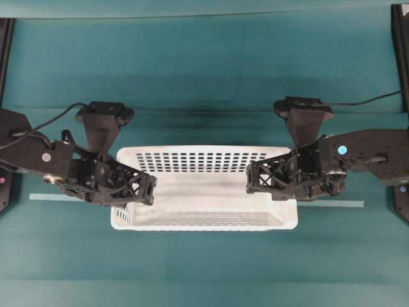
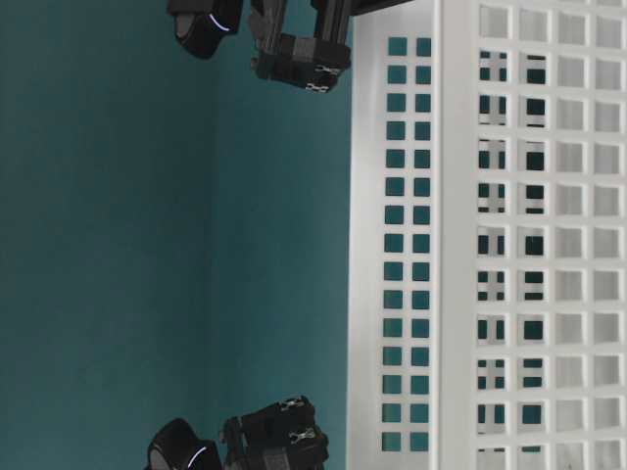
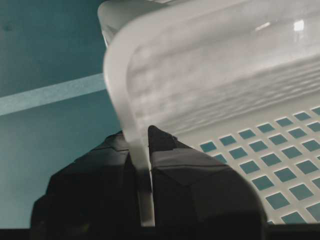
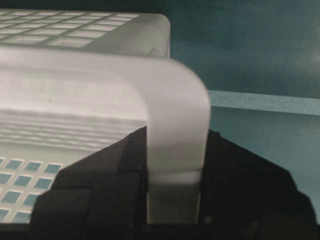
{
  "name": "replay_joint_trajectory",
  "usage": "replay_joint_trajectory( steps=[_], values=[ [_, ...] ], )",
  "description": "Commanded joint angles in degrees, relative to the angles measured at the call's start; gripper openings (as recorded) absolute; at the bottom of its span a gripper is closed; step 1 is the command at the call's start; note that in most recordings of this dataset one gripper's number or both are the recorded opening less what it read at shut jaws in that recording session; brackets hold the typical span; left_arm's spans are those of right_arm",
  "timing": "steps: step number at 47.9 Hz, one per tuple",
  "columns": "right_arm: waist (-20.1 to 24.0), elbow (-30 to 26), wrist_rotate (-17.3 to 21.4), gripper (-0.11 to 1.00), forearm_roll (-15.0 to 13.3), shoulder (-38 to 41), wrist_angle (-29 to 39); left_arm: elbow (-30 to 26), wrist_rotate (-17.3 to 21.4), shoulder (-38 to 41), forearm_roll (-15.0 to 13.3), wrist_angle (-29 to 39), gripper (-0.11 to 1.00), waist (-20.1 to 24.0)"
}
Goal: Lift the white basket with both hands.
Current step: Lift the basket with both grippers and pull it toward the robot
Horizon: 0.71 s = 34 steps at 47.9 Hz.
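Observation:
The white basket (image 1: 204, 192) sits mid-table on the teal cloth, its far perforated wall facing the overhead camera. My left gripper (image 1: 146, 187) is shut on the basket's left end; in the left wrist view its jaws (image 3: 141, 136) pinch the thin rim edge of the basket (image 3: 210, 75). At the right end, my right gripper (image 1: 257, 182) is clamped too: its jaws (image 4: 175, 137) straddle the broad rolled rim of the basket (image 4: 75, 85). The table-level view shows the basket's holed wall (image 2: 490, 245) up close. I cannot tell whether its floor is off the table.
A pale tape strip (image 1: 51, 196) runs across the teal table behind the basket and reappears on the right (image 1: 339, 203). Black frame posts stand at the far left (image 1: 5, 38) and far right (image 1: 400, 38) edges. Cables trail from both wrist cameras.

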Motion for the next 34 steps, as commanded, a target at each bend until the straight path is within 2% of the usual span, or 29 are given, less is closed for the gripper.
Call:
replay_joint_trajectory(
  steps=[1,34],
  values=[
    [-0.35,-0.79,-0.62,0.17,-1.58,1.32,-1.67,-2.37,0.79,-0.88,0.79,-0.88,-0.03,0.09],
    [-0.62,-0.62,-0.62,0.17,-2.2,1.23,-2.11,-1.58,1.14,0.7,0.88,-2.37,-0.03,0.53]
  ],
)
